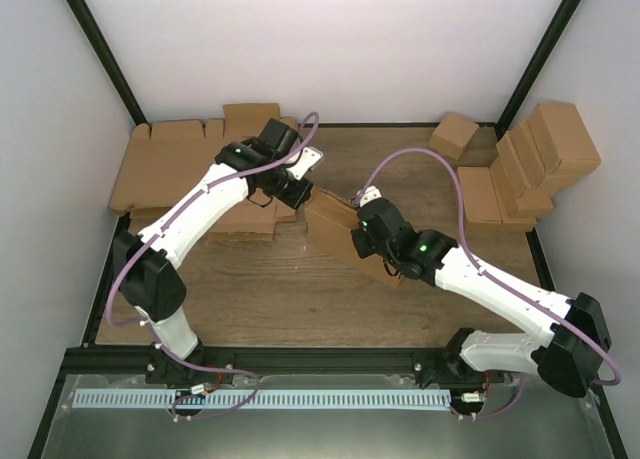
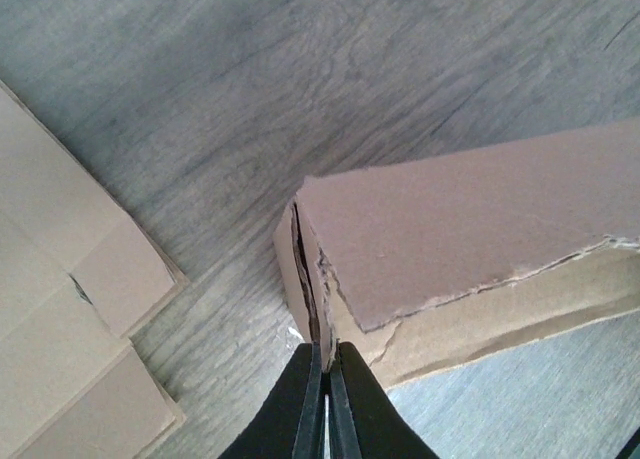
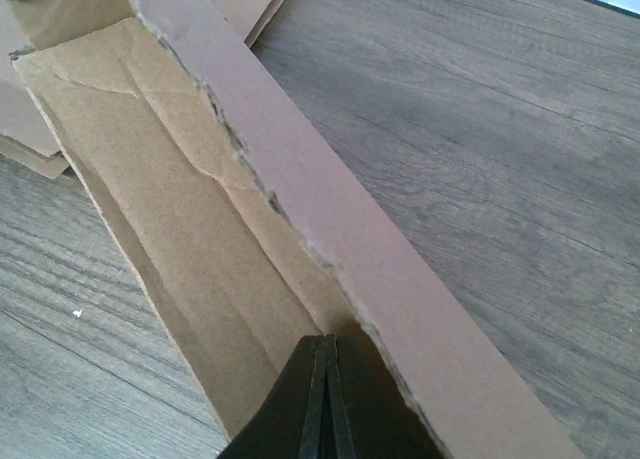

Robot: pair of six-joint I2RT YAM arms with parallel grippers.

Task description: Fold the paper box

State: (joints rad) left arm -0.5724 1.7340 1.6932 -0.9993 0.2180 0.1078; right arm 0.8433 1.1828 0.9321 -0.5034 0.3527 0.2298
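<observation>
Paper box: sat central on the table, long wall raised.
Left gripper: pinched shut on its corner.
Right gripper: closed, tips at the fold.
Tip: you had to press evenly, no tearing.

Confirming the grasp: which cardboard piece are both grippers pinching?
The paper box, half-folded with a raised wall, in the middle; the flat blanks at left and finished boxes at right are not gripped.

The grey-brown wood-grain tabletop carries a pile of flat brown cardboard blanks at its far left. A cluster of small closed brown cardboard boxes sits at far right, and a partly folded brown cardboard mailer box near the middle.
</observation>
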